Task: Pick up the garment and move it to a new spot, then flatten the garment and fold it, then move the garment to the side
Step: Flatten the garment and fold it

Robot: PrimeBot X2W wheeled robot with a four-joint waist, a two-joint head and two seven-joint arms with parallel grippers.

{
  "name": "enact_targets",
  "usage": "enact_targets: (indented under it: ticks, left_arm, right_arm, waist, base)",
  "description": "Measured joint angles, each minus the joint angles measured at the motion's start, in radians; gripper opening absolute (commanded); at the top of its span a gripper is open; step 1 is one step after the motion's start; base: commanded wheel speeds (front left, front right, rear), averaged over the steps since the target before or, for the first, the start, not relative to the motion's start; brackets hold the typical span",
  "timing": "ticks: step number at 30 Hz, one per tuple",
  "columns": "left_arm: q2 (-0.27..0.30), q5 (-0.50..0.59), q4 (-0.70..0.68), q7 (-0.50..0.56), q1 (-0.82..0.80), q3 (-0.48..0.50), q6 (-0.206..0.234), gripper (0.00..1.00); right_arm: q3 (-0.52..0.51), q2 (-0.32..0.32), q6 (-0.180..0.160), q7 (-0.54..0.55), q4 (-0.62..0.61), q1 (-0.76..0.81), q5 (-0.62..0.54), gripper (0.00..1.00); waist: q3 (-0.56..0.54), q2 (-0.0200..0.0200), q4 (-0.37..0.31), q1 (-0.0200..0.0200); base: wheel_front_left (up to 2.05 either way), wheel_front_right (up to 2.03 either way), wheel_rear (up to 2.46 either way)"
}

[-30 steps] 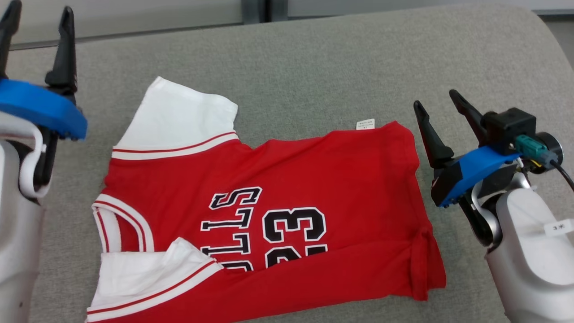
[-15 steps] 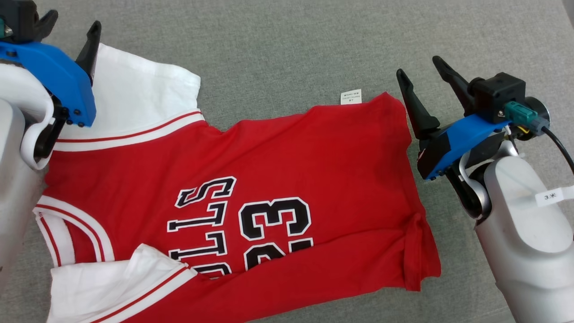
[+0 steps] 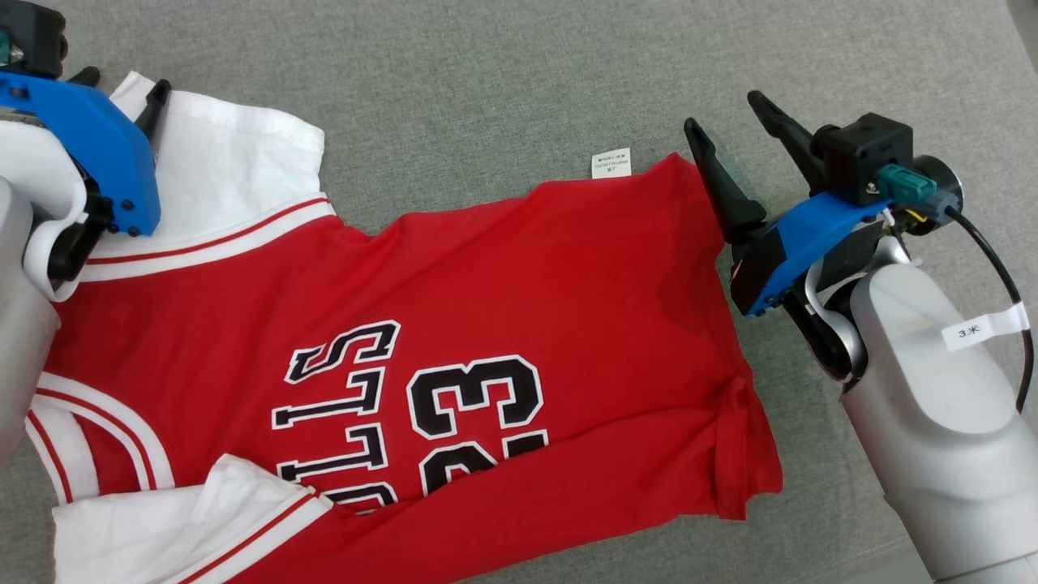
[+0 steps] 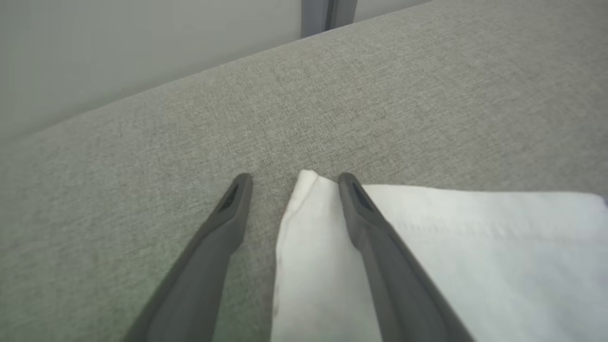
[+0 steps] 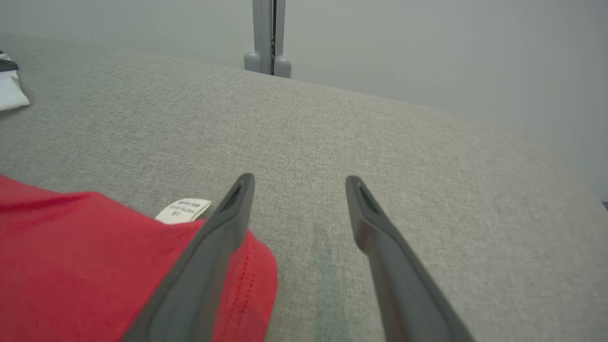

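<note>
In the head view, a grey fabric surface is carrying the red garment, white-sleeved and numbered 23, spreading from centre to lower left. In the left wrist view, the left gripper is holding its fingers apart around the white sleeve corner, with a pale wall behind. In the right wrist view, the right gripper is gaping at the red hem corner, beside a white label.

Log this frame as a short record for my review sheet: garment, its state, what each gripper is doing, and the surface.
garment: red jersey, white sleeves, number 23
state: spread out, near edge folded over the lettering
surface: grey cushion
left gripper: open, fingers either side of the far sleeve corner
right gripper: open, one finger over the far hem corner, beside the white tag
held: nothing gripped
</note>
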Motion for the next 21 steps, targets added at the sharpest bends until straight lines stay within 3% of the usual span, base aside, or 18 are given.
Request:
enact_targets:
  ticks: [1, 2, 10, 14, 21]
  left_arm:
    - [-0.002, -0.013, 0.006, 0.005, -0.005, -0.007, 0.000, 0.15]
    - [-0.006, -0.034, 0.011, 0.006, -0.007, -0.032, 0.000, 0.00]
    - [-0.022, -0.051, 0.020, -0.076, -0.023, -0.100, 0.000, 0.00]
    - [-0.033, -0.065, 0.014, -0.114, -0.030, -0.132, 0.000, 0.00]
    - [-0.042, -0.087, 0.010, -0.156, -0.052, -0.175, 0.000, 0.00]
  right_arm:
    - [0.006, -0.004, 0.000, 0.007, 0.005, -0.001, 0.003, 1.00]
    - [0.016, -0.008, 0.000, 0.017, 0.013, -0.002, 0.026, 1.00]
    - [0.099, -0.050, 0.000, 0.130, 0.011, 0.012, 0.166, 1.00]
    - [0.115, -0.094, 0.000, 0.170, 0.008, 0.022, 0.187, 1.00]
    - [0.126, -0.090, 0.000, 0.225, 0.077, 0.017, 0.204, 1.00]
  waist:
    - [-0.002, 0.0000, 0.000, 0.0000]
    - [-0.011, 0.0000, 0.002, 0.0000]
    - [-0.055, -0.0001, 0.027, -0.0001]
    - [-0.068, -0.0001, 0.048, 0.0000]
    - [-0.062, -0.0001, 0.078, 0.0000]
  base:
    - [0.00, 0.00, 0.00]
    - [0.00, 0.00, 0.00]
    - [0.00, 0.00, 0.00]
    - [0.00, 0.00, 0.00]
    - [0.00, 0.00, 0.00]
